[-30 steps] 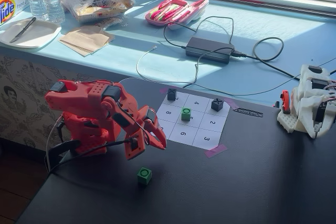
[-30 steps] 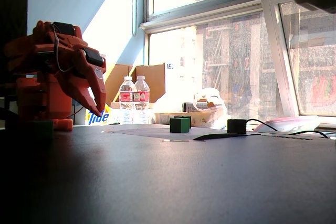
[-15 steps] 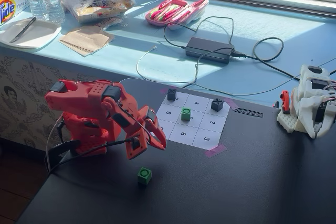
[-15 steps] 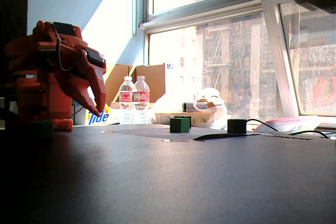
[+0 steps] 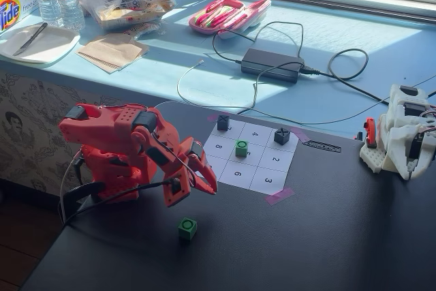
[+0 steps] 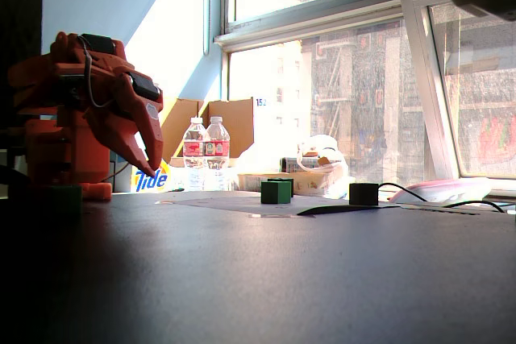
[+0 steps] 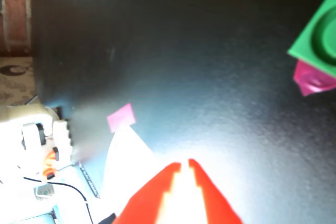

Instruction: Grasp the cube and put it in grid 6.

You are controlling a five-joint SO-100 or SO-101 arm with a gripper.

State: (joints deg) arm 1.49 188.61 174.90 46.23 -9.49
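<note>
Cube [image 5: 188, 227] sits on bare black table [image 5: 340, 236], approx 6 o'clock of our gripper [image 5: 194, 185], w/ sheet's grid 6 [image 5: 238, 173] at its 2 o'clock. Fingers nearly clenched, holding nothing, arm held out over table; we judge reach not begun.

Green cube [image 5: 188, 227], red pincer [image 5: 194, 193]
</note>
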